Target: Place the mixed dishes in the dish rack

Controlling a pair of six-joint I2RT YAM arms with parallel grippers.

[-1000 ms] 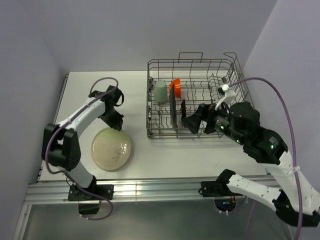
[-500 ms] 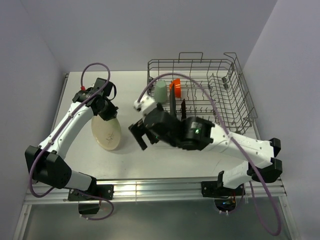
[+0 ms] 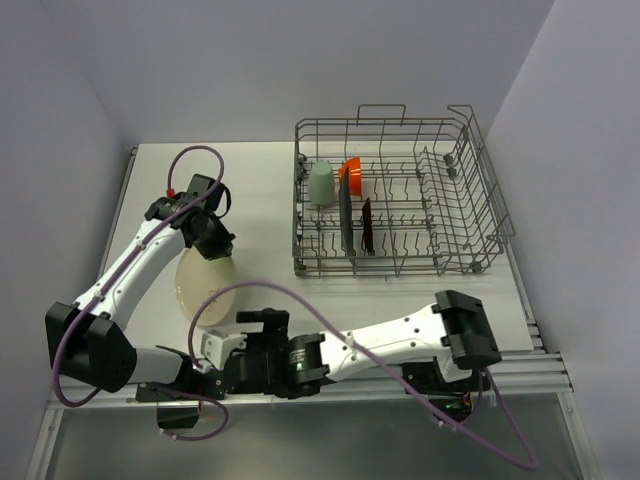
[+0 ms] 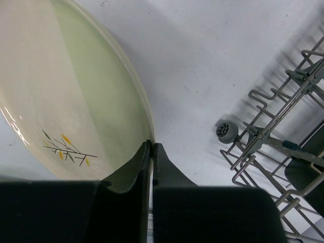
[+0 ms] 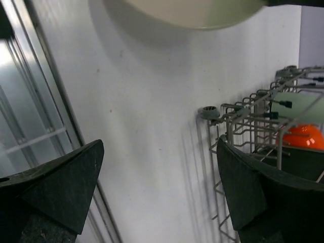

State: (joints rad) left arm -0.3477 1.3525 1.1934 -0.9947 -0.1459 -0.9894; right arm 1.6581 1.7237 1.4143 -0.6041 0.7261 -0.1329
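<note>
Left wrist view: left gripper [image 4: 152,151] pressed together on the rim of the larger cream round plate [image 4: 66,96], rim pinched between the two tips. Plate fills upper left of frame, leaf sprig at lower left, cut off by the frame edges. Dish rack [image 4: 281,117] corner with its small foot sits at right of frame, near but apart from the plate.

Top view: left gripper [image 3: 210,250] holds the plate [image 3: 204,287] tilted steeply, seen as a narrow oval with long axis running up-down in frame. Rack [image 3: 400,124] lies to the right and slightly up from it, so the carry is rightward. Rack already holds pale green cup [image 3: 320,183], small orange bowl [image 3: 350,171], black square floral plate [image 3: 345,220], small red flowered round plate [image 3: 367,226]; tines right of these look free.

Right gripper [image 5: 157,195] spread wide, holding nothing, low over the near table edge [image 5: 147,116], slightly nearer to the rack than the left.

Cannot tell if the plate's lower edge touches the table. Right gripper in top view is dark and hard to make out.
</note>
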